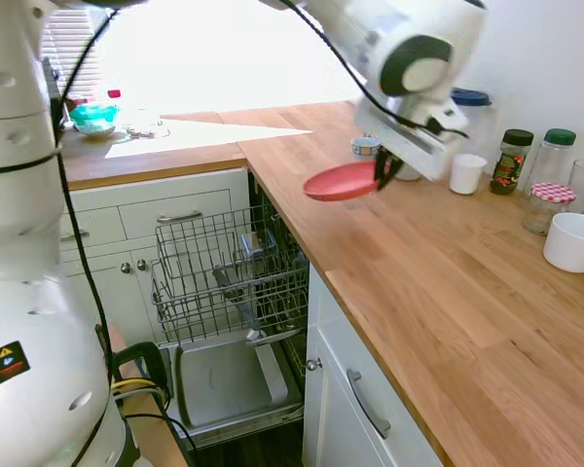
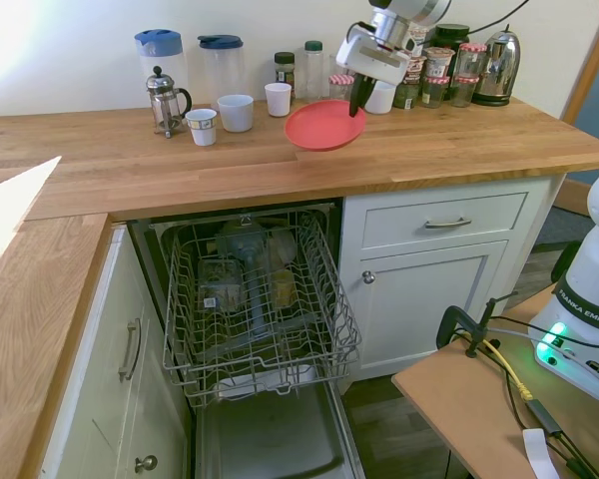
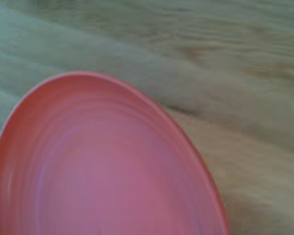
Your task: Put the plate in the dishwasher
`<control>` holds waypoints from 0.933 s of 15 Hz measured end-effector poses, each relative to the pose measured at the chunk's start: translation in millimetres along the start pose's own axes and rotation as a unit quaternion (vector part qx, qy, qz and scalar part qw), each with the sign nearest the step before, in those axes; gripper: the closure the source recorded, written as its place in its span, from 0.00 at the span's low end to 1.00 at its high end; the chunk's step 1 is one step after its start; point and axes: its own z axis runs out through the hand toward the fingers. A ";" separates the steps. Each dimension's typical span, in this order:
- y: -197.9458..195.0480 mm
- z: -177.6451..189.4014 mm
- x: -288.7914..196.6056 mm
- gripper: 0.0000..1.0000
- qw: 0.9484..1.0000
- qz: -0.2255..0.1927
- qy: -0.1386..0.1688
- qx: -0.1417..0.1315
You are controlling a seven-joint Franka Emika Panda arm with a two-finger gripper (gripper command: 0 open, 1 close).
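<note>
- One plate [image 2: 322, 126], coral red, hangs in the air above the wooden countertop [image 2: 180, 165], pinched at its rim by the gripper [image 2: 357, 99] — the dark fingers are pressed onto the edge nearest the jars.
- Left to right in the second exterior view: a French press [image 2: 164, 100], three white mugs [image 2: 202, 126] and [image 2: 236, 112], then the lifted plate, then a row of jars [image 2: 439, 75] and a kettle [image 2: 499, 66] against the wall.
- Only that view shows the dishwasher [image 2: 255, 299] straight on: door dropped flat, upper wire rack [image 2: 260, 309] drawn out, some items already inside it.
- The first exterior view shows the plate from the side, tilted slightly and clear of the counter surface, with the dishwasher well to its left past the counter edge [image 1: 302, 243] — and a white bowl [image 1: 574, 241] far right.
- The wrist view gives only the plate's ringed inner face over blurred wood grain.
- Bare counter lies between the plate and the front edge.
</note>
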 end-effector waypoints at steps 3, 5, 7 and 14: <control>-73.9 3.8 -126.0 1.00 0.995 -0.059 0.057 -0.047; -104.4 15.7 -203.3 1.00 0.986 -0.092 0.117 -0.074; -122.9 35.2 -279.7 1.00 0.972 -0.124 0.180 -0.090; -138.9 138.7 -396.0 1.00 0.876 -0.272 0.363 -0.165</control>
